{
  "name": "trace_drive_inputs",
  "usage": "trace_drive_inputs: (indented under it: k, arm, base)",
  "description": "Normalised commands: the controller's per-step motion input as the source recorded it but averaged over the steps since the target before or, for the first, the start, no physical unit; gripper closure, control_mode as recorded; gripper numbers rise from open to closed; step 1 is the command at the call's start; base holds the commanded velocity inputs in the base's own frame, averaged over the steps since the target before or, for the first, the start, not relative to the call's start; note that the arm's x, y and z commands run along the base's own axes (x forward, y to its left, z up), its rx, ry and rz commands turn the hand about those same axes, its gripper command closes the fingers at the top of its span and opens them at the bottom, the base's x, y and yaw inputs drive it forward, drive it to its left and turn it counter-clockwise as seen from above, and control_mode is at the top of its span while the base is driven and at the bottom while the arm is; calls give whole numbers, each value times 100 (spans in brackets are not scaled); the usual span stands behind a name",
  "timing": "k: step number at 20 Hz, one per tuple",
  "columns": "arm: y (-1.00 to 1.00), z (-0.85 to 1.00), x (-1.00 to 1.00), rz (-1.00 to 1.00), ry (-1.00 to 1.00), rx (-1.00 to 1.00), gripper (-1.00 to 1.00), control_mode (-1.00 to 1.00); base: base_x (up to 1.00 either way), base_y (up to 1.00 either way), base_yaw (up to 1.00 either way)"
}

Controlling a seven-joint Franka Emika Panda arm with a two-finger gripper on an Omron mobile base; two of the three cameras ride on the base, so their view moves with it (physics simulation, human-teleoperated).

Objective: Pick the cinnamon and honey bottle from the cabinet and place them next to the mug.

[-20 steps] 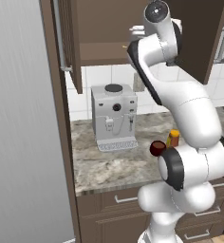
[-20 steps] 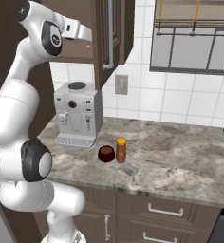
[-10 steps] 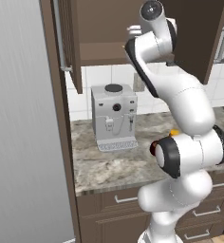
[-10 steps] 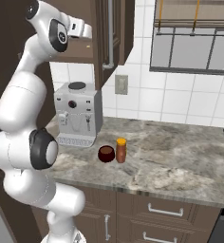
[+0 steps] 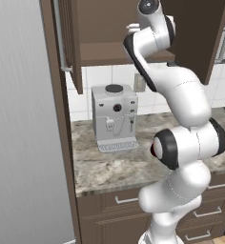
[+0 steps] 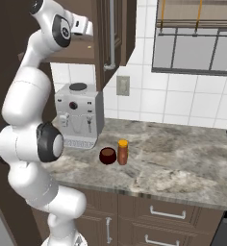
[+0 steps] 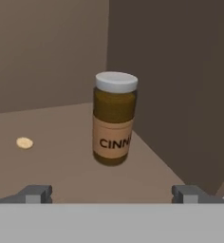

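Observation:
The cinnamon [image 7: 115, 118], a small jar with brown contents, a tan label and a pale lid, stands upright on the cabinet [image 7: 61, 156] shelf near its right wall. My gripper [image 7: 114, 194] is open just in front of the jar, one fingertip low on each side, touching nothing. From the right base view my hand [image 6: 82, 26] reaches into the dark brown cabinet [image 6: 113, 43] above the counter. On the counter the orange honey bottle [image 6: 122, 152] stands upright right beside the dark red-brown mug [image 6: 107, 155].
A grey coffee machine [image 6: 77, 115] stands on the marble counter [image 6: 173, 163] below the cabinet, left of the mug. The open cabinet doors [image 5: 71, 43] hang on both sides of my arm. A small tan disc [image 7: 23, 142] lies on the shelf.
My arm's elbow has risen and swung in, now covering the mug and honey bottle in the left base view. The hand stays at shelf height in the cabinet, jaws still open.

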Motion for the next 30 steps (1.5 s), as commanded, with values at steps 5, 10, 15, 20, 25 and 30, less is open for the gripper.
trace_drive_inputs:
  k: [5,10,15,20,25,30]
  arm:
    - [0,0,18,-13,0,0,-100,-100]
    - [0,0,14,-14,0,0,-100,-100]
    - [0,0,16,-9,0,0,-100,-100]
    - [0,0,15,-1,0,0,-100,-100]
    - [0,0,24,0,0,0,-100,-100]
    - [0,0,18,-1,2,0,-100,-100]
  base:
    - [0,0,0]
    - [0,0,0]
    - [0,0,0]
    - [0,0,0]
    - [0,0,0]
    - [0,0,0]
